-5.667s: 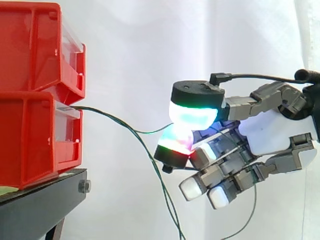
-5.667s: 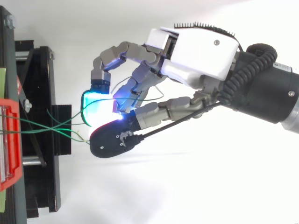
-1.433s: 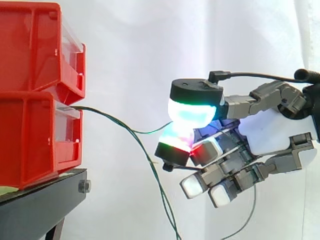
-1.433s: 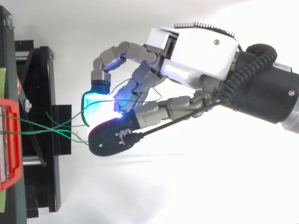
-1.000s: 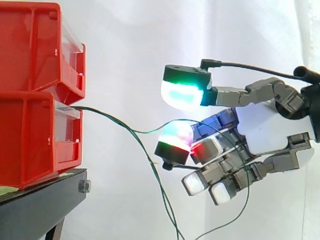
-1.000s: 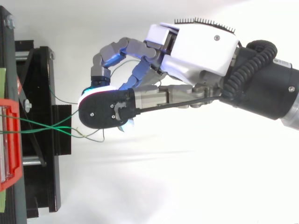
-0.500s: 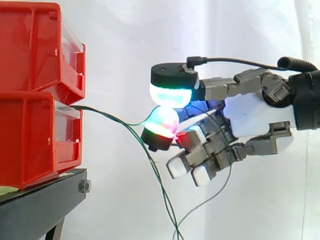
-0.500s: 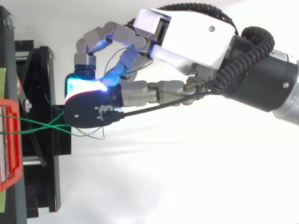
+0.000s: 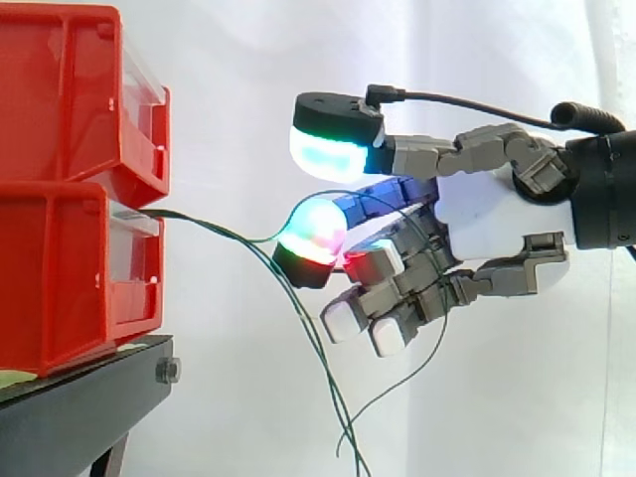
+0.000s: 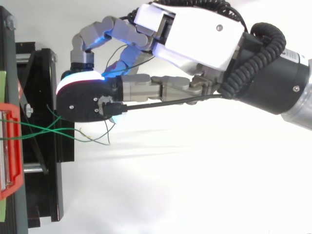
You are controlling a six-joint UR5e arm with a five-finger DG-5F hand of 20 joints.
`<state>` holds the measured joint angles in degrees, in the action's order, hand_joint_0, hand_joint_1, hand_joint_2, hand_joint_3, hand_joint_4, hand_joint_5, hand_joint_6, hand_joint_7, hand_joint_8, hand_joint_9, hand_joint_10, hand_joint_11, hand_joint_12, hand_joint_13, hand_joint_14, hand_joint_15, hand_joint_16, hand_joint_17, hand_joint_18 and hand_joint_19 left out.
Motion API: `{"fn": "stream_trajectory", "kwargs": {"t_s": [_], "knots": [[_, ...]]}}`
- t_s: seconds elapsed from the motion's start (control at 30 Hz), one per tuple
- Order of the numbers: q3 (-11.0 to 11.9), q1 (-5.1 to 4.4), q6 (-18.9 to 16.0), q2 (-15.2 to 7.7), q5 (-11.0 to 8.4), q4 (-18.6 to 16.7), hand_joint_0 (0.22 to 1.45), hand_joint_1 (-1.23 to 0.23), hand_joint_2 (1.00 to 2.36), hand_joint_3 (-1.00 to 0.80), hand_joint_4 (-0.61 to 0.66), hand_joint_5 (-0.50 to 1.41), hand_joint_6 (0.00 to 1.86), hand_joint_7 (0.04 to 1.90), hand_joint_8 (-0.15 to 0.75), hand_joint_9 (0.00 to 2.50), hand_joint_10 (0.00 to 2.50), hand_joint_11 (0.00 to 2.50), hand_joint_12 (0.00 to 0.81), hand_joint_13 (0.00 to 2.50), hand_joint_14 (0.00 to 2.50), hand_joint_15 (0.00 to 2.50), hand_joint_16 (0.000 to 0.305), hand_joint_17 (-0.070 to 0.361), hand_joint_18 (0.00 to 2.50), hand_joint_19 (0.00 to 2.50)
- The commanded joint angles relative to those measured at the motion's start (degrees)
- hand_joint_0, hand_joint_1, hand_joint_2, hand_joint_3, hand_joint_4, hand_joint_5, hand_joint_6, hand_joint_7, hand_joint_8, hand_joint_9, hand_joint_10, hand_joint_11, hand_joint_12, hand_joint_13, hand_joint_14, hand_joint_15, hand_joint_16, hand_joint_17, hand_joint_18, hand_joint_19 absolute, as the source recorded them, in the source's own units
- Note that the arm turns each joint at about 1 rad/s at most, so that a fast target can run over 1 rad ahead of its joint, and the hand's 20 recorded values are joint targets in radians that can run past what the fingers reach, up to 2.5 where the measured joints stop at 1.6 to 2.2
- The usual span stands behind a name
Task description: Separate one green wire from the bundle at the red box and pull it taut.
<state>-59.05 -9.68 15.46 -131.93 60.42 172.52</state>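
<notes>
Both views are bright. In the side view the white curtain [image 9: 248, 89] is evenly lit, with faint grey folds at 12 o'clock. In the top view the white ground [image 10: 170, 165] glares at the centre; the pads [image 10: 78, 78] of the hand [image 10: 195, 34] glow white toward 9 o'clock.

I see bins [image 9: 79, 189] stacked on the stand [image 9: 89, 397], left; wires [image 9: 229, 237] lead right from the lower one, apparently onto the hand [image 9: 497, 219].
</notes>
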Motion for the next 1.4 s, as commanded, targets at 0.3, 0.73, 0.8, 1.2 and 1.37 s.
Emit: {"fn": "stream_trajectory", "kwargs": {"t_s": [0.3,0.73,0.8,1.2,1.37], "knots": [[-0.01,-0.07,0.09,0.0,-0.04,0.27,0.6,-0.71,1.01,-0.05,0.1,-0.18,0.91,1.01,0.32,1.24,0.02,1.21,0.408,1.09,0.02,0.55,0.06,0.135,1.04,0.58],[-0.01,-0.07,0.09,0.0,0.05,0.18,0.64,-0.85,1.01,-0.29,0.06,-0.2,0.91,1.01,0.25,1.12,0.02,1.2,0.348,0.97,0.02,0.57,0.049,0.11,0.9,0.61],[-0.01,0.01,0.09,0.0,0.05,0.27,0.64,-0.85,1.01,-0.31,0.06,-0.19,0.91,1.0,0.25,1.12,0.02,1.2,0.347,0.97,0.02,0.57,0.049,0.11,0.89,0.61],[-0.01,-0.07,-2.28,0.0,-0.21,0.97,0.58,-0.69,1.0,-0.44,0.09,-0.18,0.9,1.03,0.267,1.17,0.02,1.2,0.35,0.99,0.02,0.57,0.049,0.11,0.9,0.63],[-0.1,-0.07,-2.54,0.0,-0.12,0.97,0.59,-0.39,1.01,-0.43,0.08,-0.16,0.89,1.09,0.267,1.25,0.02,1.17,0.356,1.05,0.02,0.58,0.049,0.109,0.94,0.66]]}}
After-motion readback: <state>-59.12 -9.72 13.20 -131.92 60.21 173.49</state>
